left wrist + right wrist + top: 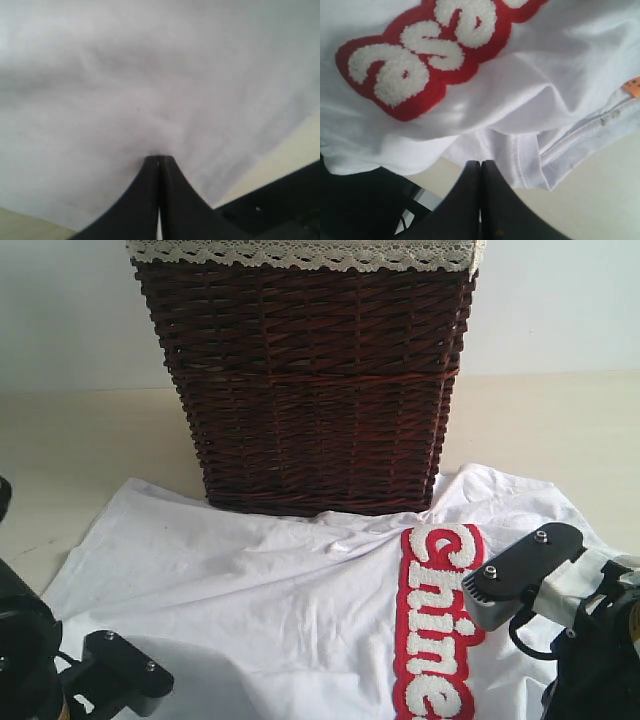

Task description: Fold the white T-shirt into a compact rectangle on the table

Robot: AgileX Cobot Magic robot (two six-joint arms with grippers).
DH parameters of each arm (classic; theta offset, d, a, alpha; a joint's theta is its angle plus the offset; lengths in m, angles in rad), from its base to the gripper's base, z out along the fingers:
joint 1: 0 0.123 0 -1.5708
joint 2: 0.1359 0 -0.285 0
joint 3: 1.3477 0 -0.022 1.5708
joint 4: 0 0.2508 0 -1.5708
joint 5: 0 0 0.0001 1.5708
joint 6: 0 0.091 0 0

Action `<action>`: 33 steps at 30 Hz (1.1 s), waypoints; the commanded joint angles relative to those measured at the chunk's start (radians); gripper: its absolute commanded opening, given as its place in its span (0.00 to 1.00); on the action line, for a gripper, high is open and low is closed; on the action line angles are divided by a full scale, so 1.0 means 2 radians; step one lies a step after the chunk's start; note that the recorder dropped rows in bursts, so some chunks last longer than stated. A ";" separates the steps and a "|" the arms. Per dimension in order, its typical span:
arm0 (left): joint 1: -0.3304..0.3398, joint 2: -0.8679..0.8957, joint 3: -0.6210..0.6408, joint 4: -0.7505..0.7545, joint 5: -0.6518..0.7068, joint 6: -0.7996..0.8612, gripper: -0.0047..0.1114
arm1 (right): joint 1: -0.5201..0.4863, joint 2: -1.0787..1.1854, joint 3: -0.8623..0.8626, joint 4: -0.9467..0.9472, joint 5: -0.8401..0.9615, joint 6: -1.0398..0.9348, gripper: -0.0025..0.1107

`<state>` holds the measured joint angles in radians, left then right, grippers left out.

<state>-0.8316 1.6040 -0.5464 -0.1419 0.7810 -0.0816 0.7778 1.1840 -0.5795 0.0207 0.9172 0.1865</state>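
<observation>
The white T-shirt [250, 600] lies spread and wrinkled on the table [60, 440], front up, its red band with fluffy white letters [435, 620] running toward the near edge. My left gripper [140, 680] is low over the shirt's near left part. In its wrist view the jaws are shut, and the gripper [160, 158] has its tips against plain white cloth [150, 75]. My right gripper [500, 590] hovers by the red band. It [481, 163] is shut at a folded hem [530, 160], with nothing visibly held. An orange neck tag [632, 86] shows nearby.
A tall dark brown wicker basket [310, 390] with a cream lace-edged liner [300, 252] stands at the back, its base on the shirt's far edge. Bare beige table [560, 420] lies on both sides of it. A white wall is behind.
</observation>
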 commanded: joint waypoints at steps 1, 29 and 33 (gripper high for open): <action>-0.003 0.020 0.016 0.044 0.025 -0.049 0.04 | -0.002 -0.005 0.001 0.000 -0.003 -0.005 0.02; -0.003 -0.080 -0.088 0.169 0.085 -0.102 0.04 | -0.002 0.001 0.034 0.398 0.042 -0.460 0.22; -0.003 -0.116 -0.096 0.153 0.072 -0.079 0.04 | 0.017 0.019 0.045 0.369 -0.023 -0.419 0.37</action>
<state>-0.8316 1.4172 -0.7302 0.1930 0.9382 -0.2720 0.7887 1.1934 -0.5090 0.7916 0.9607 -0.6873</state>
